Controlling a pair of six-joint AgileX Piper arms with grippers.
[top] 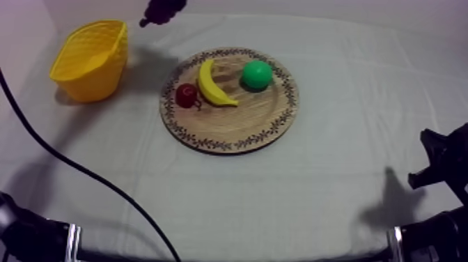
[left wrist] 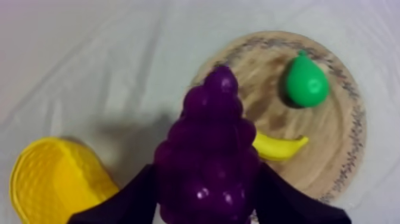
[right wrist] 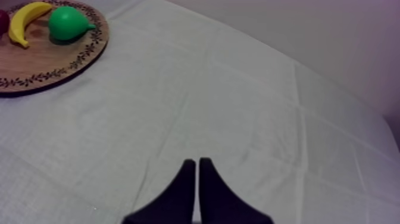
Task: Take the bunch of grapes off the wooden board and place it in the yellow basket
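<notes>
Carrying now: the left gripper (left wrist: 208,202) is clamped round the bunch of grapes (left wrist: 207,137), a black finger pressed on each flank. The bunch hangs in the air, clear of the wooden board (left wrist: 348,149) and not yet over the yellow basket (left wrist: 50,182). From above, the grapes show near the table's far edge, between basket and board. The job now, I'd say, is a sideways carry until the bunch sits squarely over the basket's open mouth, high enough to clear the rim, then a short descent before letting go. Release early and it could clip the wall and tip the basket. Banana (top: 213,83), pear (top: 256,74) and small red fruit (top: 186,95) lie on the board, out of the path. The right gripper (right wrist: 197,179) rests pinched to a narrow wedge over bare cloth, holding nothing.
</notes>
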